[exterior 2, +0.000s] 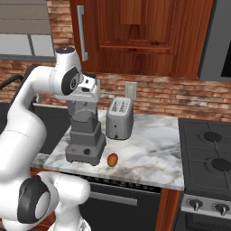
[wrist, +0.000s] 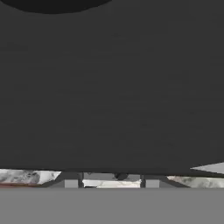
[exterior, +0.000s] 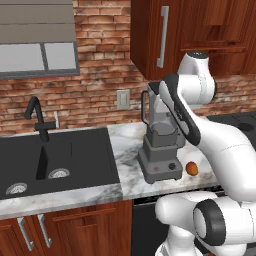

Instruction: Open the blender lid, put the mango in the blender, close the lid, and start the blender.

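Tool [exterior 2: 90, 85] sits open at the top of the blender [exterior 2: 85, 131], seemingly on the lid [wrist: 112, 87], though whether it grips anything I cannot tell, while the mango [exterior 2: 113, 159] lies on the bench [exterior 2: 149, 153] below, just right of the blender base.

marble counter [exterior 2: 149, 149] holds blender [exterior 2: 85, 135], mango [exterior 2: 113, 159], toaster [exterior 2: 120, 119].

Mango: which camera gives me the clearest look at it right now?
The right base view. The mango lies in the open on the marble counter, just right of the blender base, nothing in front. The left base view also shows the fruit, but the white arm crowds its right side. The hand view shows dark surface up close.
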